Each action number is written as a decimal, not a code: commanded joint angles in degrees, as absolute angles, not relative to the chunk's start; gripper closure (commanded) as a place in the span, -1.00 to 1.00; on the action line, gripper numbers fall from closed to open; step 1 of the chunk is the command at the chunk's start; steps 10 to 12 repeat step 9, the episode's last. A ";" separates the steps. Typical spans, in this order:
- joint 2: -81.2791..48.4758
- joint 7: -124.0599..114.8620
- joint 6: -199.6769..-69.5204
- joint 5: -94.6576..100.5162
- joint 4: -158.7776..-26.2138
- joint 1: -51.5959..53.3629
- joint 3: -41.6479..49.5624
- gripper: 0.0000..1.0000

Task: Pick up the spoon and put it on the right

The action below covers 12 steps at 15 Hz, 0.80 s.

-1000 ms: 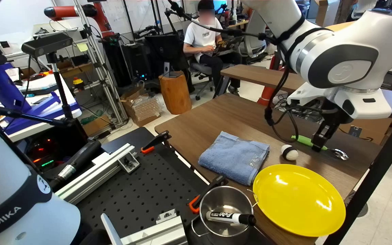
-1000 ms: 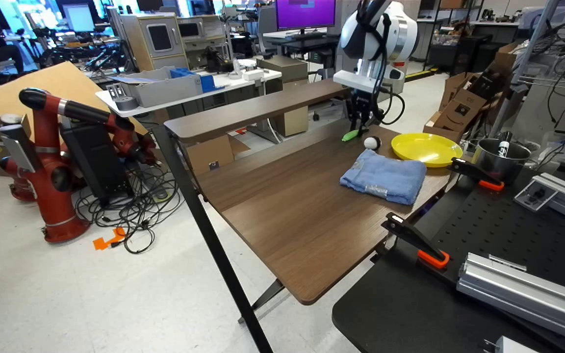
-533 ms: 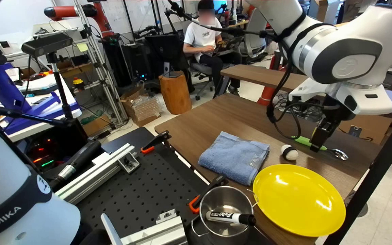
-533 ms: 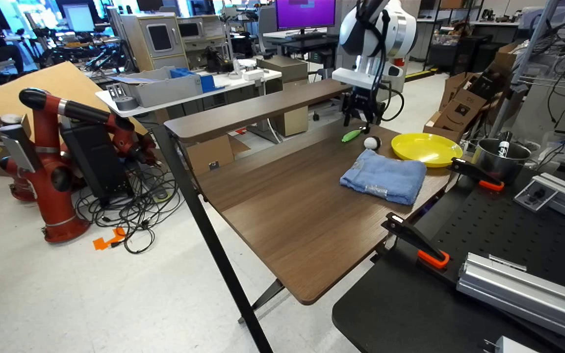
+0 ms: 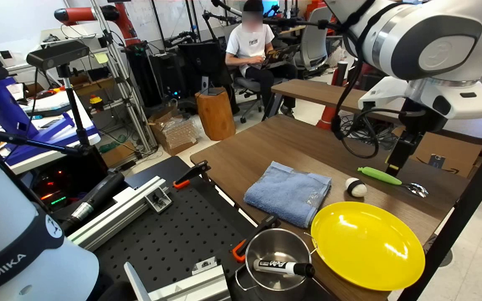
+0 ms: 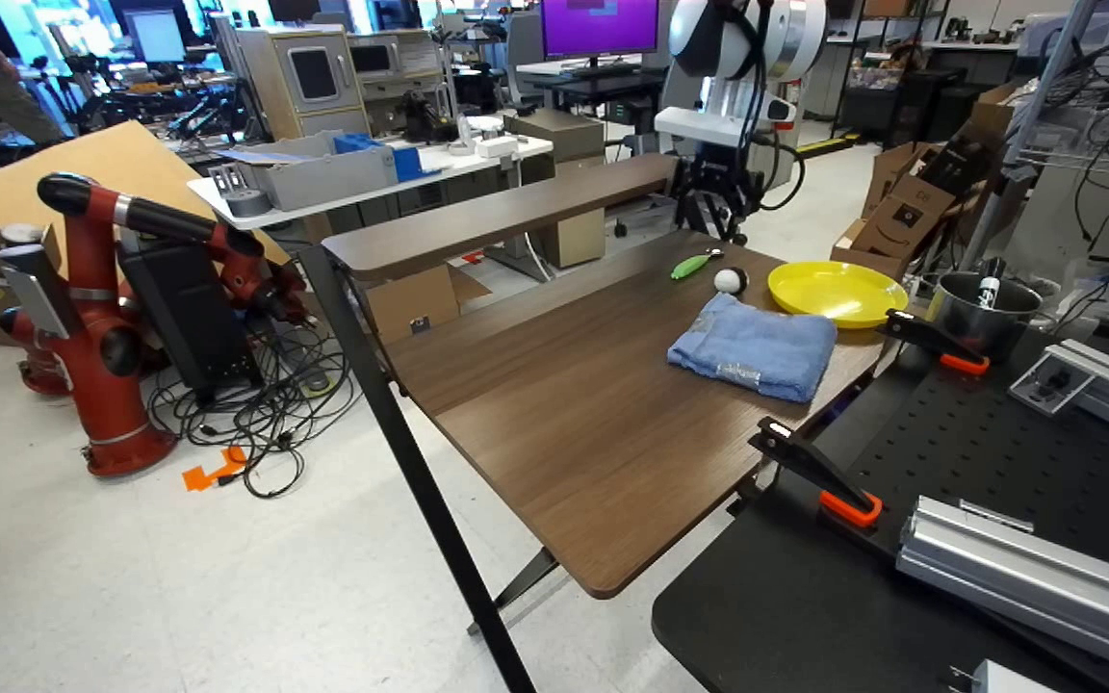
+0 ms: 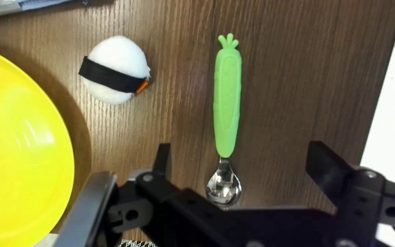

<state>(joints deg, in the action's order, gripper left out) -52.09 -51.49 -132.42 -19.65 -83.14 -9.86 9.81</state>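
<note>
The spoon (image 7: 227,103), with a lime-green handle and a shiny metal bowl, lies flat on the brown table. It shows whole in the wrist view, handle end up and bowl near the bottom. My gripper (image 7: 240,146) hangs above it, open wide, its black fingers (image 7: 324,164) on either side of the spoon's neck and touching nothing. In an exterior view the gripper (image 5: 393,166) is seen just over and behind the spoon (image 5: 381,175). From another angle the gripper (image 6: 709,231) stands above the table beyond the spoon (image 6: 692,266).
A white ball with a black band (image 7: 122,55) lies beside the handle. The yellow plate (image 5: 366,246) and folded blue cloth (image 5: 289,194) are close by. A steel pot (image 5: 262,240) holding a marker stands past the plate. The table's edge (image 7: 382,89) runs along the right.
The gripper was down at the spoon with its fingers close together. Its fingers have since spread apart and it has risen off the spoon. The spoon stays lying in the same place.
</note>
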 commanded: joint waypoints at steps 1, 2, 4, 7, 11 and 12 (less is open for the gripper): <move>-51.61 -51.48 -132.29 -19.28 -83.41 -10.10 9.54 -1.00; -51.29 -51.35 -132.29 -19.28 -83.88 -10.06 9.55 -1.00; -51.25 -51.23 -132.29 -19.28 -84.29 -10.04 9.57 -1.00; -51.25 -51.19 -132.29 -19.28 -84.31 -10.03 9.57 -1.00; -51.25 -51.18 -132.29 -19.28 -84.31 -10.03 9.57 -1.00; -51.25 -51.18 -132.29 -19.28 -84.31 -10.03 9.57 -1.00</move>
